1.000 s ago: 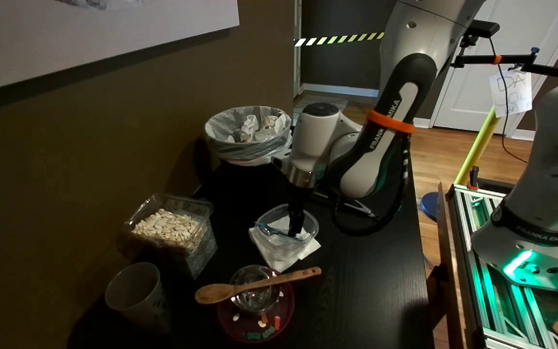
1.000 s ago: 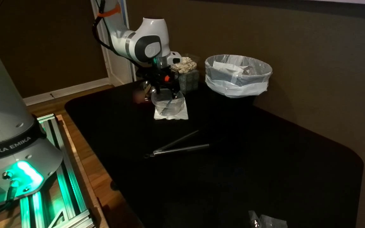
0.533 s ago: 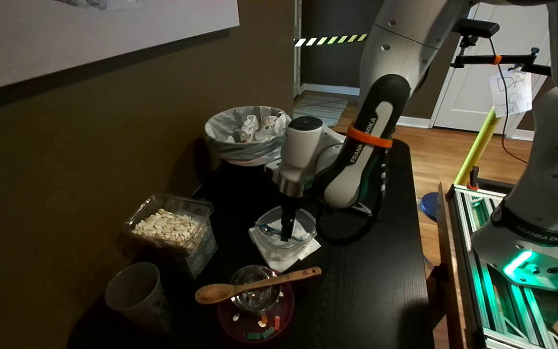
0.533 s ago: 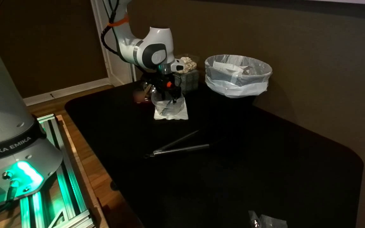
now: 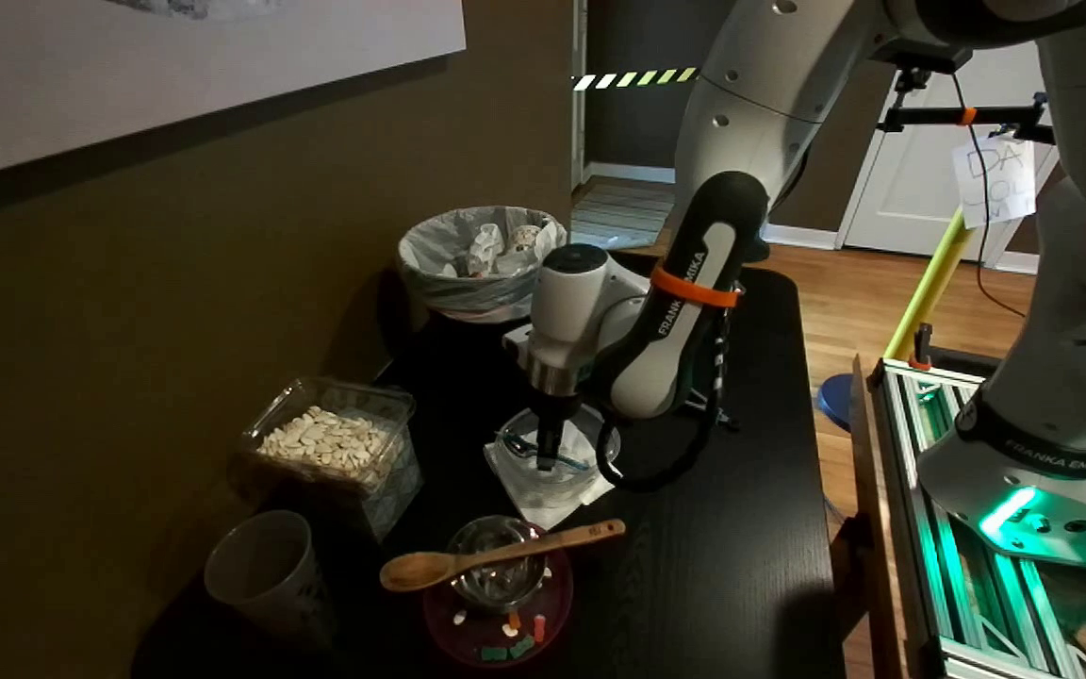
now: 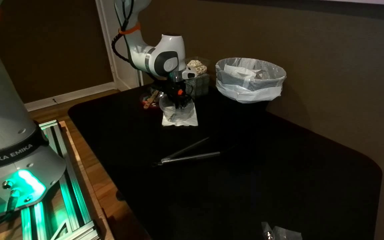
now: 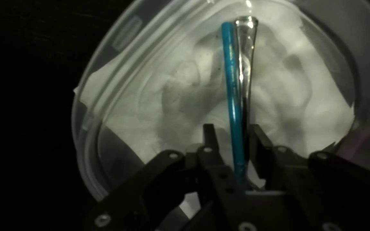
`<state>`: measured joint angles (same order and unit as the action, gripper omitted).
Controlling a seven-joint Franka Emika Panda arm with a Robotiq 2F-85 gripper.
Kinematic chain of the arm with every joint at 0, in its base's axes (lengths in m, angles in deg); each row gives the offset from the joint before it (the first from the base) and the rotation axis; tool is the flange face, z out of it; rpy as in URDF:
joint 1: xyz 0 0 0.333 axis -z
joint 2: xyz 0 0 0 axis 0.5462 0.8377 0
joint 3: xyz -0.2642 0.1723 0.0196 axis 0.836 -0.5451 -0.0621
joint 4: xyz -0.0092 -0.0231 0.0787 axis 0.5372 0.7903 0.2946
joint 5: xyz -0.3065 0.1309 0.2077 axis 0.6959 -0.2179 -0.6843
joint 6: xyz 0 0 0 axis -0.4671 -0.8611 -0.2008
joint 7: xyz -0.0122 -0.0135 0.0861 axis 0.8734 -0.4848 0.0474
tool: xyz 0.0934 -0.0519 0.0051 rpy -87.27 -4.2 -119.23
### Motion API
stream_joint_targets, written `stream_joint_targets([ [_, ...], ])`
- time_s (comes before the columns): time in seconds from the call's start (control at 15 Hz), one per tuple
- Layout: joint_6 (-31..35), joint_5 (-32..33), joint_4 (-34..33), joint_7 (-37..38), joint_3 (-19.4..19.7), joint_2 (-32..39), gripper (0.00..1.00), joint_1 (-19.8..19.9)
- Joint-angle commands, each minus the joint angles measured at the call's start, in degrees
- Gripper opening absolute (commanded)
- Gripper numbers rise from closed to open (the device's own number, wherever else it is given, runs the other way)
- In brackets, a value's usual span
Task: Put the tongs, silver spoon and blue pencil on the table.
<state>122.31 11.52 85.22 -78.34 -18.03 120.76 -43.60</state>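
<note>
Blue pencil (image 7: 233,96), silver spoon (image 7: 245,64): in the clear tub (image 7: 88,128).
End effector (image 7: 232,130): I have it narrower than half a second ago, spread astride both.
Tongs (image 6: 190,157): unmoved on the desk (image 6: 245,193).

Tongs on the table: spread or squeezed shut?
Spread: in an exterior view, the tongs make a V on the table, their arms apart beyond the joined end.

Pencil (image 7: 231,77) & spoon (image 7: 245,54) side by side in tub (image 7: 85,141), pencil L in wrist view, both btwn fingers (image 7: 210,138) of end effector (image 7: 232,126). Tub's on napkin (image 5: 548,517) on worktop (image 6: 245,186). In an exterior view I see tongs (image 6: 192,157) on worktop before tub, bin (image 6: 235,91) behind, R. In an exterior view, wooden spoon (image 5: 543,544) across bowl (image 5: 505,596) on plate (image 5: 453,637) before tub; cup (image 5: 265,577) L of plate.
</note>
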Motion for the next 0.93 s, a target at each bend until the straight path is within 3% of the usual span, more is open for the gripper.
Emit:
stream_joint_targets([
  [0.0, -1.8, 1.5, -1.4, 2.2, 1.7, 0.6, 0.01, -1.1],
  [0.33, -1.8, 2.0, 1.7, 2.8, 2.9, -3.9, 0.02, -1.6],
  [0.6, 0.5, 0.7, 6.4, 0.8, -0.7, -10.6, 0.02, 1.4],
  [0.87, 3.5, -2.4, 12.6, -2.2, -7.2, -19.1, 0.02, 6.9],
])
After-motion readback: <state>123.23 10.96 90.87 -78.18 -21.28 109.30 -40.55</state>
